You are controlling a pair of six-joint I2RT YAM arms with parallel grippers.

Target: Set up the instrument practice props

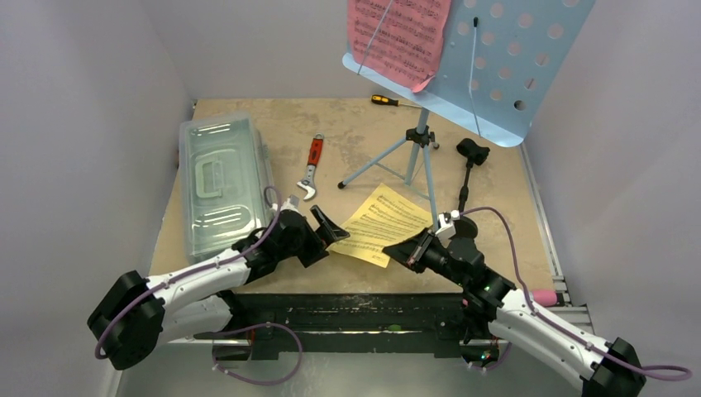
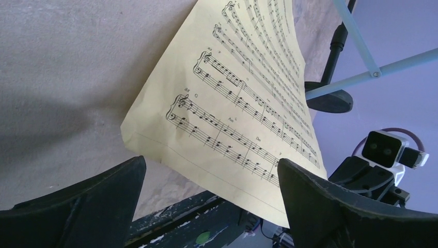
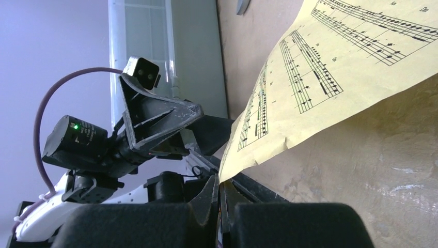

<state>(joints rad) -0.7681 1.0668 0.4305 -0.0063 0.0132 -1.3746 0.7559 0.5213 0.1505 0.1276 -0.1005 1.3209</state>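
Note:
The yellow sheet-music page lies in front of the stand's tripod, its near corner lifted. My right gripper is shut on that corner. My left gripper is open and empty at the page's left edge. The light blue perforated music stand holds the pink page. The black mic stand stands right of the tripod; its round base shows in the left wrist view. The pink toy microphone lies at the table's near right edge.
A clear plastic lidded box sits at the left. A red-handled wrench lies in the middle. A small screwdriver lies at the back. Walls close in on both sides.

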